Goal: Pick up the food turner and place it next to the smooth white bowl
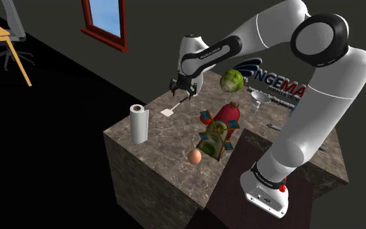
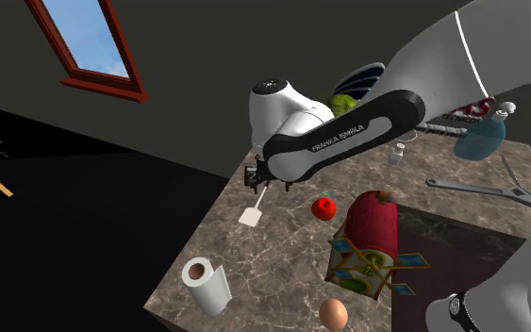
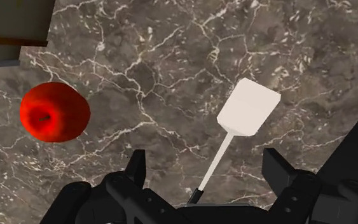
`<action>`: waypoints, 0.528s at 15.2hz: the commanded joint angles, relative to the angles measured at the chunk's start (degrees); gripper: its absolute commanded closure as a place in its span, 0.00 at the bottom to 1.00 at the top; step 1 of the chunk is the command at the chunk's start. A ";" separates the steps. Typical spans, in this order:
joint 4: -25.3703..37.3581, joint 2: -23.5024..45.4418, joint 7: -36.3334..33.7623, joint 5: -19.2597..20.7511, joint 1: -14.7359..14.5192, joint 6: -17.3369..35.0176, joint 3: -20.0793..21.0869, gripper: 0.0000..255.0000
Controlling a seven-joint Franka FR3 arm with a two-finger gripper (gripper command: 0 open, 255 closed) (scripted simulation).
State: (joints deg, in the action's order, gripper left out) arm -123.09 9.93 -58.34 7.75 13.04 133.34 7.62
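The food turner (image 3: 247,108) is white, with a square blade and a thin handle ending in a dark grip. It lies on the marble-patterned tabletop (image 1: 162,140) near the far edge, blade (image 1: 168,112) pointing away from the arm. My gripper (image 3: 206,168) hovers low over the handle end, fingers open, one on each side of the handle without touching it. In the second exterior view the gripper (image 2: 265,181) sits just above the turner (image 2: 251,216). A pale bowl (image 1: 260,98) stands at the back of the table beyond the red things; it looks bluish (image 2: 480,140) there.
A red apple (image 3: 53,111) lies close beside the gripper. A red canister (image 2: 372,222), a boxed toy (image 2: 372,269) and an egg (image 2: 333,313) fill the middle. A paper roll (image 1: 138,123) stands at the corner. A green cabbage (image 1: 232,81) and a wrench (image 2: 485,189) lie at the back.
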 commanded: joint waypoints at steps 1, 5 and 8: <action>2.80 4.04 -4.30 0.45 0.02 1.29 -0.90 0.00; 9.11 12.05 -11.18 0.42 0.11 3.21 -3.16 0.00; 14.08 17.84 -15.72 -0.30 0.32 4.26 -4.89 0.00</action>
State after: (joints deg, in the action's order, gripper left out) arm -111.14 25.08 -72.54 7.64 13.18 136.95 3.42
